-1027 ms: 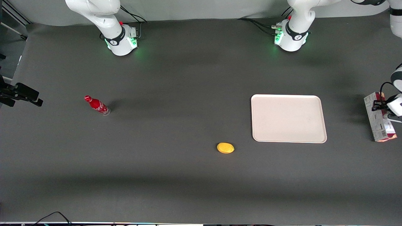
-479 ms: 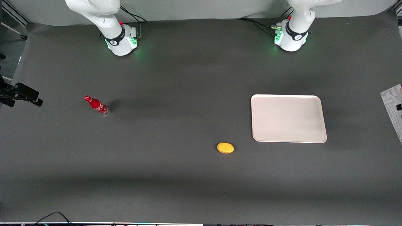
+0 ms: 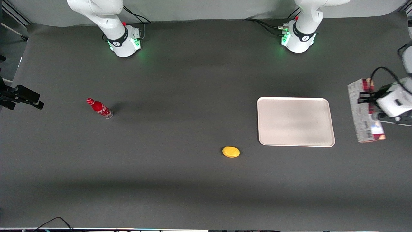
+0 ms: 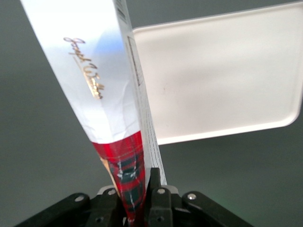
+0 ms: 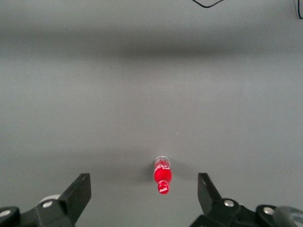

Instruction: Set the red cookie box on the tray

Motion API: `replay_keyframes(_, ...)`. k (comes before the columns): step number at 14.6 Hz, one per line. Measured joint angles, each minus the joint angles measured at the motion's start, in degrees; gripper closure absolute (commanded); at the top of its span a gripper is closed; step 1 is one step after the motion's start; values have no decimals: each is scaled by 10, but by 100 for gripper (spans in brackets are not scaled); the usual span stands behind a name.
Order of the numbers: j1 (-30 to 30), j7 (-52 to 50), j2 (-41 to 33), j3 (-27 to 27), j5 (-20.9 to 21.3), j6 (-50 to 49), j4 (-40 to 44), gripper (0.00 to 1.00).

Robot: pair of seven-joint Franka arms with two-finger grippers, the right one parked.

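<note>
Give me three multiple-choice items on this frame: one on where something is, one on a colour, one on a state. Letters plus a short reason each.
1. Where is the red cookie box?
A. flat on the tray
B. held by the gripper, off the tray toward the working arm's end of the table
C. beside the bottle

2. What colour is the small oval object nearer the front camera than the tray?
A. yellow
B. blue
C. green

3. What is on the tray?
A. the box
B. the bottle
C. nothing

Key: 1 B, the gripper is shut on the box, clear of the tray's rim. 2 A, it shows yellow. 3 C, its surface is bare in the front and left wrist views.
</note>
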Motion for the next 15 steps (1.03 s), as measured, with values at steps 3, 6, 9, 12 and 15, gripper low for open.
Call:
replay_keyframes(3,5,0,-11,1,3,162,-159,100)
replay_keyframes(6,7,0,-10,3,5,334,-284,100)
replay_keyframes(9,7,0,-8,2,6,413,-341,100)
replay_keyframes(12,7,0,11,0,6,464,-355,0)
replay_keyframes(15,6,1,25,-8,7,476,-349,0)
